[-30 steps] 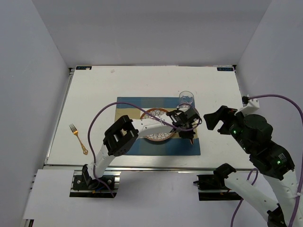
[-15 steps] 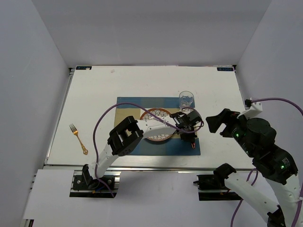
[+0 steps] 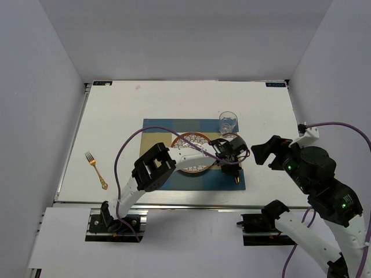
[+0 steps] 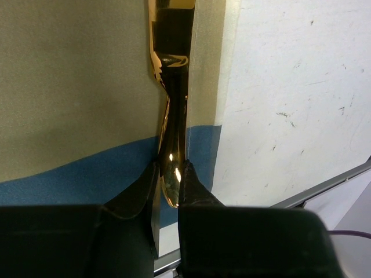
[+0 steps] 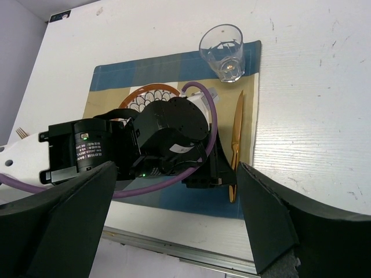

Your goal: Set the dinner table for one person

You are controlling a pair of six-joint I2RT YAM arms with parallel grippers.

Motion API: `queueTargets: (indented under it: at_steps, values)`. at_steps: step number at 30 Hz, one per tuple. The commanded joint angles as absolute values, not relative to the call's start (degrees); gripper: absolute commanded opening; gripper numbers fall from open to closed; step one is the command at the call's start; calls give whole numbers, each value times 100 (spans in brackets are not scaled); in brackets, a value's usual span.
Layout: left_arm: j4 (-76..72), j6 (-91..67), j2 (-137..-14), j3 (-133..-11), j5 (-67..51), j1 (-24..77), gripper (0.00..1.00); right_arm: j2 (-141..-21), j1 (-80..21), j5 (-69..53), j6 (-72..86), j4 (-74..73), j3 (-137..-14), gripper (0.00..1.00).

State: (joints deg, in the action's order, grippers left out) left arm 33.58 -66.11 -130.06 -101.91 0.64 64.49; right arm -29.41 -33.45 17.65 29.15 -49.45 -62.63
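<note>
A gold knife [image 4: 171, 116] lies lengthwise along the right strip of the blue-and-tan checked placemat [image 3: 168, 130], with its handle toward the near edge. My left gripper [image 4: 170, 179] is shut on the handle end, low over the mat. It also shows in the top view [image 3: 233, 168]. The patterned plate [image 3: 191, 161] sits mid-mat, partly hidden by the left arm. A clear glass [image 3: 228, 121] stands upright at the mat's far right corner. A gold fork [image 3: 95, 169] lies on the white dinner table [image 3: 116, 110] at the left. My right gripper [image 3: 265, 152] hovers open and empty, right of the mat.
In the right wrist view the knife [image 5: 236, 130], glass [image 5: 222, 52] and the left wrist housing [image 5: 162, 139] show between my wide fingers [image 5: 278, 226]. A metal rail [image 3: 174, 202] runs along the near table edge. Grey walls enclose the table.
My left gripper has moved toward the near edge along the mat's right side, bringing the knife with it. The right arm has shifted slightly and stays open.
</note>
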Motion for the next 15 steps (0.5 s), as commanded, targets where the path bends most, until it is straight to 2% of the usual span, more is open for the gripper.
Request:
queueTargets:
  at_steps: [1,13,15]
  values:
    - [3305,-6741,-12700,-10125,70,6539,0,-2813,-3357,1723,2900,-4720,-6205,89]
    - [3445,-6838,-12788,-10187,132,6539,0,-2751,-3349,1679,2909,-4685,-6144,89]
    - [3445,-6812,-12806,-10195,114,6539,6,-2733,-3358,1661,2900,-4685,-6135,89]
